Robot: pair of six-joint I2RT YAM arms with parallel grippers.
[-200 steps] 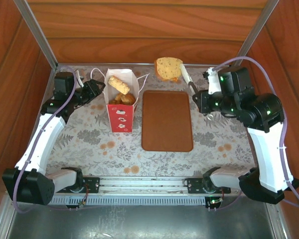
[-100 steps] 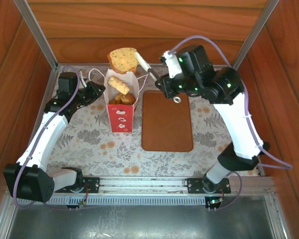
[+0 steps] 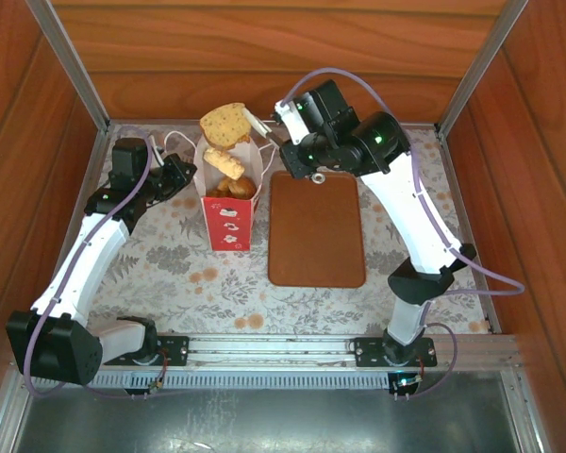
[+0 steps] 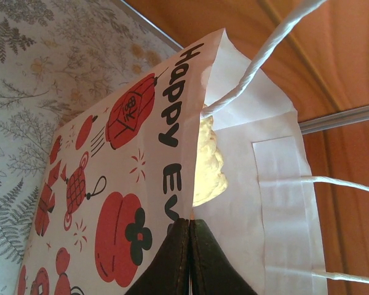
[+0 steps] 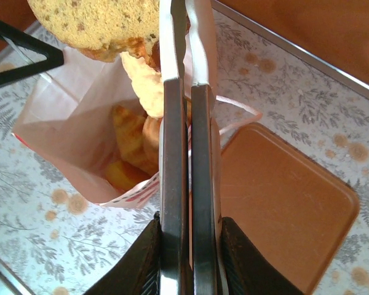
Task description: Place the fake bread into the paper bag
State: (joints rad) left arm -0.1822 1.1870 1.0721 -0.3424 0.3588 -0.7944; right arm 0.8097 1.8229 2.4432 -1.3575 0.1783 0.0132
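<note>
My right arm reaches far across the table (image 3: 160, 255): from its base at the near edge the white link slants up and away to a high elbow over the far side, and the wrist turns left toward the paper bag (image 3: 228, 223). My right gripper (image 3: 249, 118) has its long pale fingers (image 5: 172, 153) drawn together almost flat against each other, and their tips pinch the bread slice (image 3: 224, 124) by its edge. The slice hangs in the air, tilted, over the far rim of the bag's open mouth, with its speckled crumb side up. My left arm lies low along the left side of the table, its white link stretched away from the near-left base and its wrist bent right toward the bag. My left gripper (image 3: 191, 170) is closed on the left wall of the bag at its top edge; from the wrist I see my two black fingers (image 4: 172, 261) meeting on the paper just beside the lettering, with a white cord handle (image 4: 258, 61) arching off above. The bag stands upright on the floral cloth, left of the flat brown tray (image 3: 316, 229) and close beside it. Other pastries (image 5: 132, 141) lie inside the bag: golden croissant shapes at the bottom and a pale oblong roll (image 3: 225, 160) leaning above them, under the slice
</note>
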